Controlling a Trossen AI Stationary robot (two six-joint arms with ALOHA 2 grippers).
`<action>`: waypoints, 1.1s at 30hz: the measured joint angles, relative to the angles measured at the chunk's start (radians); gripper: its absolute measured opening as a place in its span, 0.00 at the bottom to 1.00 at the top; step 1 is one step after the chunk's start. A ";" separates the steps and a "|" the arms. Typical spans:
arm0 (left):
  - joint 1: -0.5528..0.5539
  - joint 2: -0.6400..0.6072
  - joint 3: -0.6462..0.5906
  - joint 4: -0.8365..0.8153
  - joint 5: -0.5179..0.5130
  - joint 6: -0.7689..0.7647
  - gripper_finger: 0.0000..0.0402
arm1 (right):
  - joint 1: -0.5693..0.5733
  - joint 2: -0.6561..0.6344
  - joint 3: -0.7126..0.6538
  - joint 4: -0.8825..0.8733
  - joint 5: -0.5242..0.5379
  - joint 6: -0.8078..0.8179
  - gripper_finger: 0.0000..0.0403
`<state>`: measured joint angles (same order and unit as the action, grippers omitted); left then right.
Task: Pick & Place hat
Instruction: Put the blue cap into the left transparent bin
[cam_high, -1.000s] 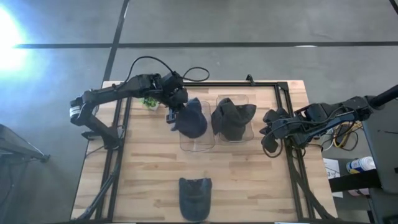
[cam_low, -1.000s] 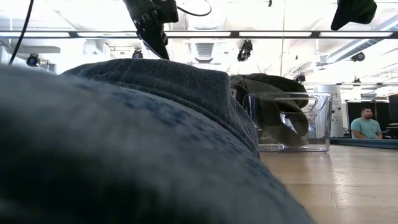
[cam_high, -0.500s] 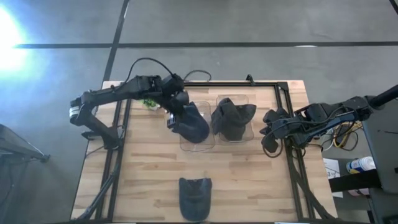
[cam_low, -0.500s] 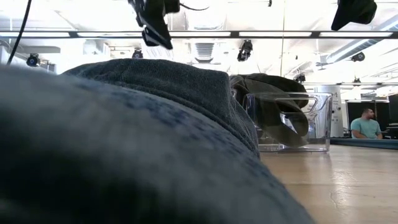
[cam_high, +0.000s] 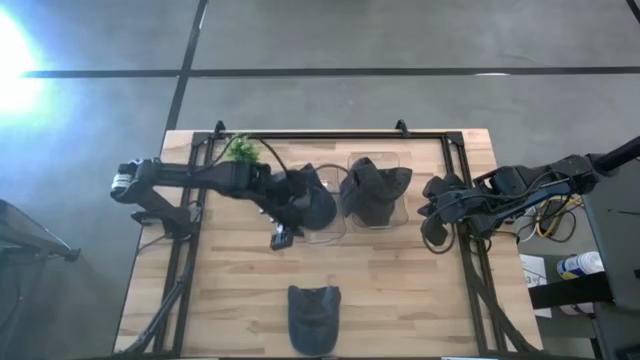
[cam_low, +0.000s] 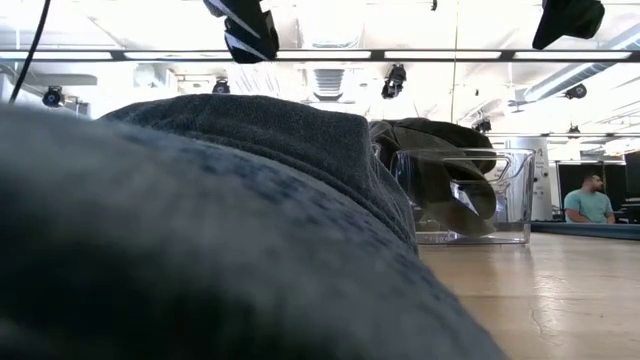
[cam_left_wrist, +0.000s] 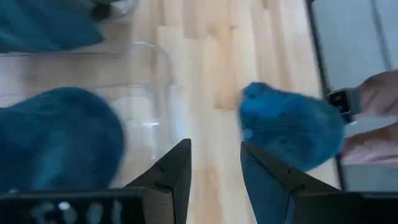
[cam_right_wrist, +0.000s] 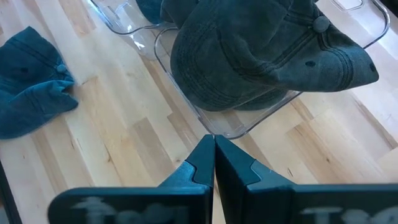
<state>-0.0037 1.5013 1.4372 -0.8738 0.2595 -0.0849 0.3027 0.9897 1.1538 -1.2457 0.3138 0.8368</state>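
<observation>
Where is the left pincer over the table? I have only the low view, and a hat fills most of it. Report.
Observer: The left pincer hangs over bare wood. It is just beside the clear plastic bin holding the dark blue cloth hat.
Operator: Give me its state.
Observer: Open, with nothing between the jaws.
Operator: Now the right arm.
Observer: The right pincer waits at the table's right edge, shut. It faces the grey-green cloth hat in the second clear bin.
</observation>
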 joint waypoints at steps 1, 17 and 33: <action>-0.011 0.000 -0.009 0.018 0.005 -0.026 0.33 | 0.000 0.000 0.000 0.000 0.000 -0.003 0.02; -0.236 0.016 -0.277 0.448 -0.025 -0.339 0.33 | -0.002 0.000 0.000 0.003 0.003 -0.026 0.02; -0.328 0.232 -0.235 0.604 0.154 -0.442 0.33 | -0.002 0.000 0.000 0.003 -0.009 -0.087 0.02</action>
<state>-0.3322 1.7332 1.2019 -0.2696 0.4133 -0.5268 0.3004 0.9897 1.1534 -1.2427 0.3050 0.7497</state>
